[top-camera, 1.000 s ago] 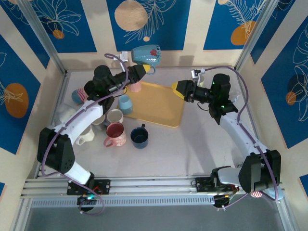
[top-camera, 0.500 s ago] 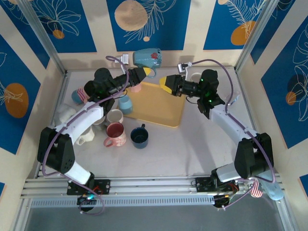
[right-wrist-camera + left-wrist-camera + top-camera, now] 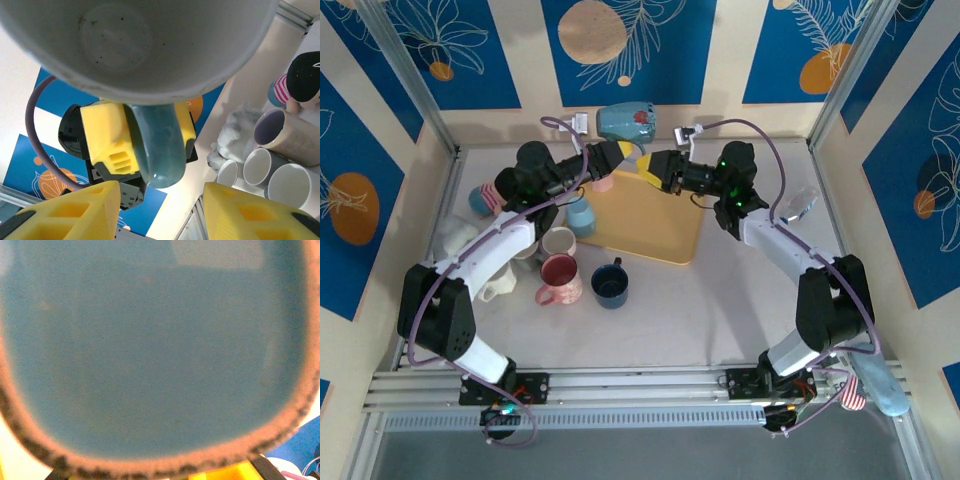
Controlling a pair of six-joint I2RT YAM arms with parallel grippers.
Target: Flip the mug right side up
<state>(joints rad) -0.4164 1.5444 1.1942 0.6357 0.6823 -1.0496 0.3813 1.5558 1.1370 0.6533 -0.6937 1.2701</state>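
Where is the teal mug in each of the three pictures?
Top: mug top centre, by the back wall.
Left wrist: its teal wall close up, centre.
Right wrist: its white inside at top, handle below.
Shared: left gripper's yellow fingers clamping the handle.

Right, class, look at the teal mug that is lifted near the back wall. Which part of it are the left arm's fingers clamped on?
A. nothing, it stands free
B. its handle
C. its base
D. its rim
B: in the right wrist view the yellow left fingers sit on either side of the handle of the teal mug.
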